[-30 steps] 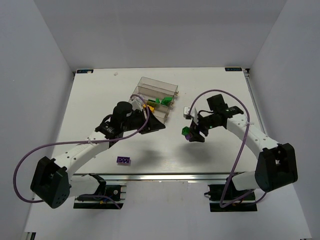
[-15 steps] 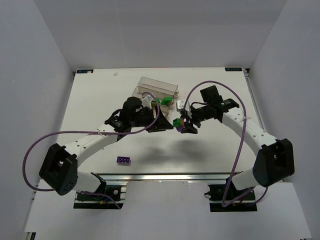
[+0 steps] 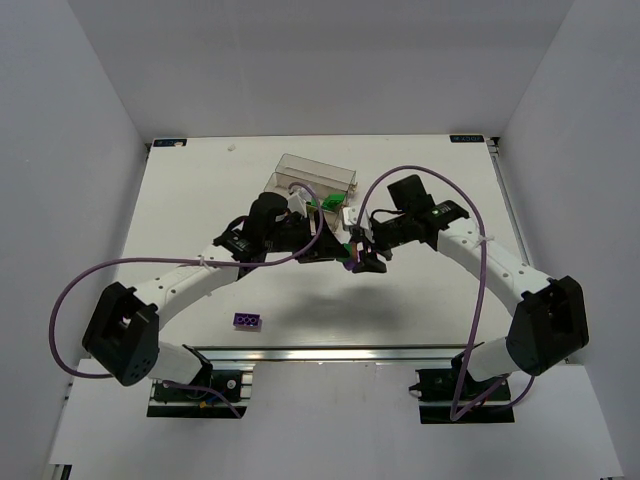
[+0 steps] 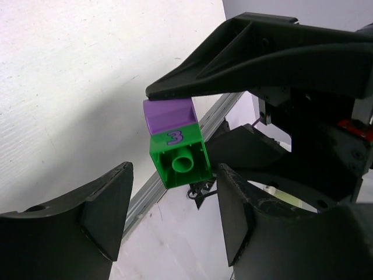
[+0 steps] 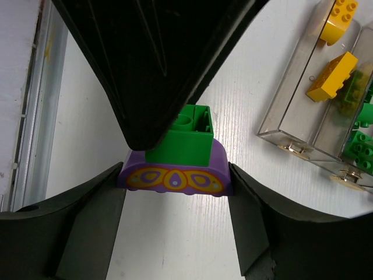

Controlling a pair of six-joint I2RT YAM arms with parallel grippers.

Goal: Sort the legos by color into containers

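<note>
My right gripper (image 5: 175,192) is shut on a purple arched brick (image 5: 173,174) with a green brick (image 5: 185,137) stuck to it, held above the table. In the top view the stack (image 3: 349,252) hangs between both grippers, just in front of the clear bins (image 3: 300,168). My left gripper (image 4: 173,192) is open, its fingers (image 4: 108,210) either side of the green brick (image 4: 178,158) with gaps, not touching. The purple brick (image 4: 168,114) sits below it. The bins (image 5: 294,125) hold yellow bricks (image 5: 332,74) and green bricks (image 5: 361,146).
A loose purple brick (image 3: 247,320) lies on the table near the front left. The table's front rail (image 3: 330,352) runs just behind the arm bases. Purple cables loop off both arms.
My right gripper has carried the purple and green stack left and towards the bins. My left gripper has swung right to meet it, its open fingers now around the green brick.
</note>
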